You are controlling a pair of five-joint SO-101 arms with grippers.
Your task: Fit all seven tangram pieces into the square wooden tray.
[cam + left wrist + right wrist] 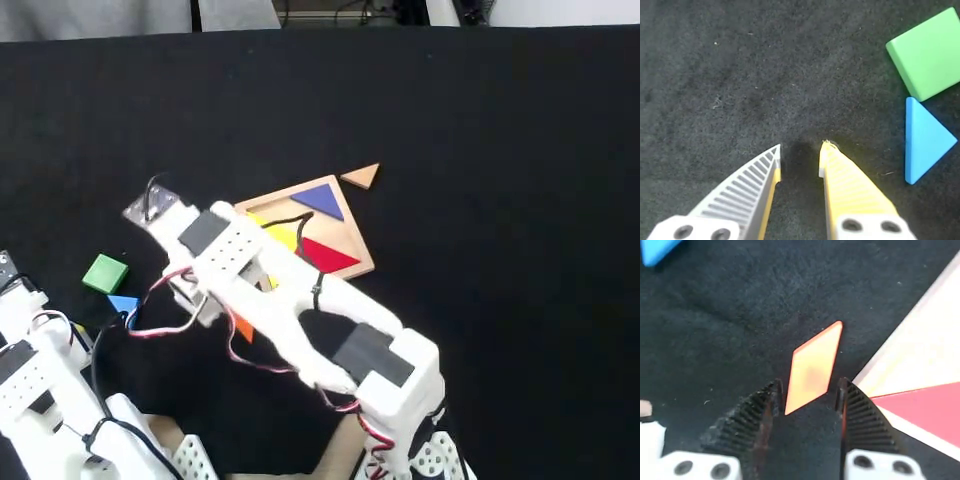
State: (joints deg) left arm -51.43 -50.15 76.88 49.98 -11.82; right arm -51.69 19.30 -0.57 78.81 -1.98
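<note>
The square wooden tray (350, 235) lies turned like a diamond at mid-table and holds a dark blue triangle (320, 198), a yellow piece (280, 236) and a red triangle (326, 256). A plain wooden triangle (362, 176) rests just outside its far corner. My right gripper (808, 387) is open, its fingers either side of the near end of an orange parallelogram (815, 367) on the cloth beside the tray (920, 340). My left gripper (801, 151) stands open over bare cloth. A green square (927, 52) and a light blue triangle (925, 140) lie off to one side of it.
The right arm (290, 310) stretches over the tray's near corner and hides part of it. The green square (105, 272) and light blue triangle (122, 303) sit on the left between the two arms. Black cloth covers the whole table, with wide room on the right.
</note>
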